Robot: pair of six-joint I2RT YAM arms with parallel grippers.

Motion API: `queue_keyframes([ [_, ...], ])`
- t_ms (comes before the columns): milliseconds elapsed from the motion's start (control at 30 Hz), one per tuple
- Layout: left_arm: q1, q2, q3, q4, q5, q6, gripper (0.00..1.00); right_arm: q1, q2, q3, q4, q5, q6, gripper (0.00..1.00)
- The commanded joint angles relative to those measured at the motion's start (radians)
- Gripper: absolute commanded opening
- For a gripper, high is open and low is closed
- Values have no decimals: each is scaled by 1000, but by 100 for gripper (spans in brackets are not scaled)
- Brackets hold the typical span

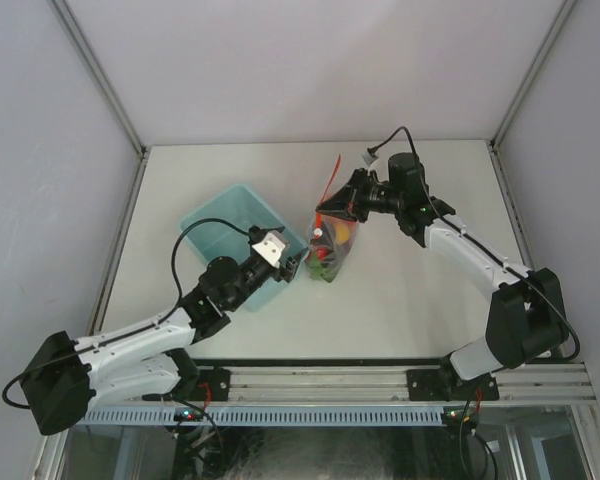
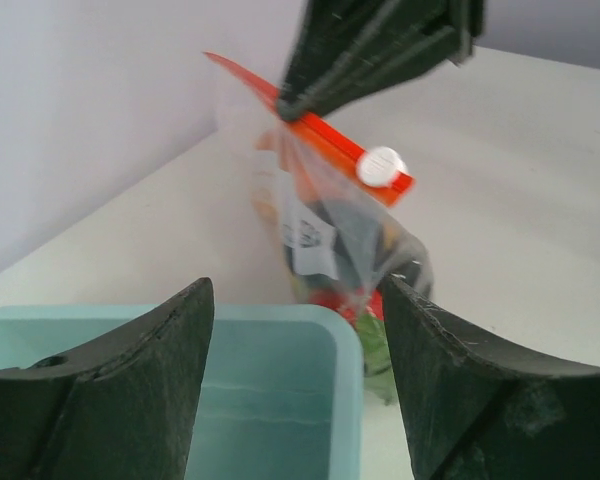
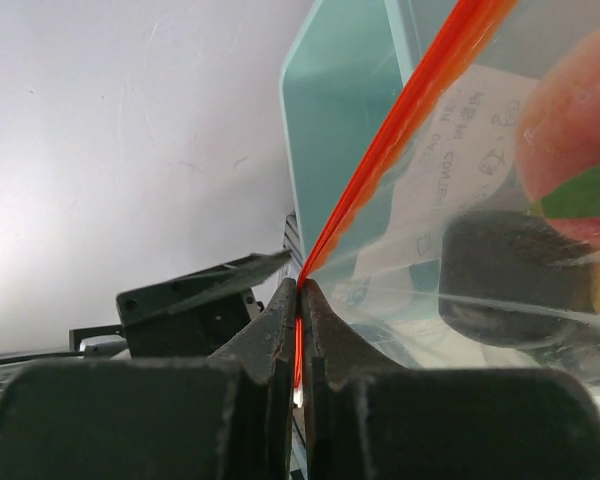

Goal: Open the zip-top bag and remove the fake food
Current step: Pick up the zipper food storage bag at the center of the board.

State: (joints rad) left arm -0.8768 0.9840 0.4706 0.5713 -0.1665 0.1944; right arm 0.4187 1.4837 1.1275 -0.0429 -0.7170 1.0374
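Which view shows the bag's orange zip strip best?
Left wrist: the zip strip faces the camera, white slider included, with the right gripper pinching it near the middle. The right wrist view sees it edge-on, clamped in that gripper. The top external view shows a thin orange line and the white slider.

**Arrangement on the table [image 1: 410, 290], viewed from above.**
The bin [image 1: 220, 232] stands on the table, left of centre. The zip-top bag [image 1: 332, 245], with the fake food [image 1: 330, 257] in it, is just right of the bin. The left pincer [image 1: 298, 265] lies at the bin's near right corner, beside the bag. The right pincer [image 1: 323, 212] meets the bag's top edge from the right.
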Motion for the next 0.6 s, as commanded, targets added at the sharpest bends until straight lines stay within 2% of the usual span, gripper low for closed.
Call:
queue_keyframes([
  [0,2,23,21,69,139,-37,71,-6,-43,34,90,-14,23,0],
  [100,2,32,18,98,165,-69,71,-8,-54,17,93,-9,22,0],
  [300,2,153,93,122,89,-142,71,-5,-78,-7,94,-1,16,0],
  [367,2,199,126,122,73,-163,66,-9,-90,-11,86,2,9,0],
  [567,2,255,183,121,11,-183,42,-32,-132,-49,64,12,-17,0],
])
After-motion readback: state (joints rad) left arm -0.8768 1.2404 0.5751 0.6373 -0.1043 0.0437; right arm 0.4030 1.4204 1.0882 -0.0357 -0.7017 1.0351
